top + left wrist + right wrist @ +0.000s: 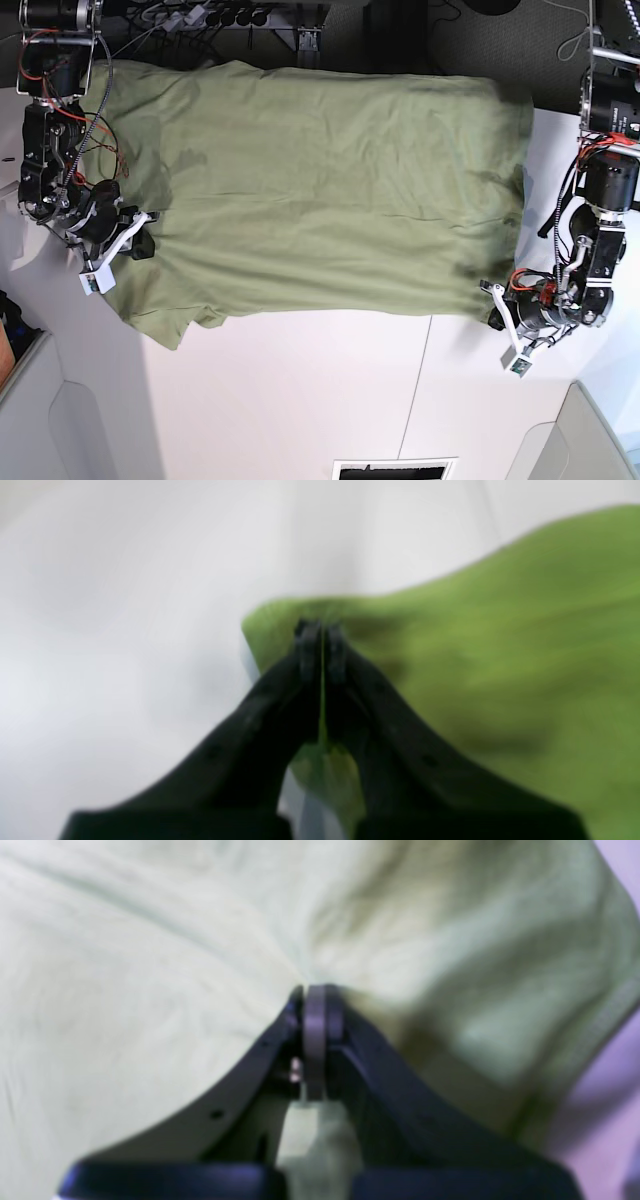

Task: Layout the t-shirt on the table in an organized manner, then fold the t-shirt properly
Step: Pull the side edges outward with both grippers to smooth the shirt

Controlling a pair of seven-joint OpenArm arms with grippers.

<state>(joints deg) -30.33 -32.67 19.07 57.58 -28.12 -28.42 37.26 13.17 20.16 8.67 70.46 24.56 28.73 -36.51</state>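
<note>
the t-shirt (310, 190) is soft, matt olive-green cloth, wrinkled in shallow creases. the table (300, 400) under it is a smooth, matt white surface. the left gripper (322, 630) and right gripper (315, 995) look like matt black plastic.

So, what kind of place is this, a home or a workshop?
Probably a robotics lab or workshop. Two arms with exposed wiring, left gripper and right gripper, grip a t-shirt on a plain white table, with cables and equipment along the far edge.
</note>
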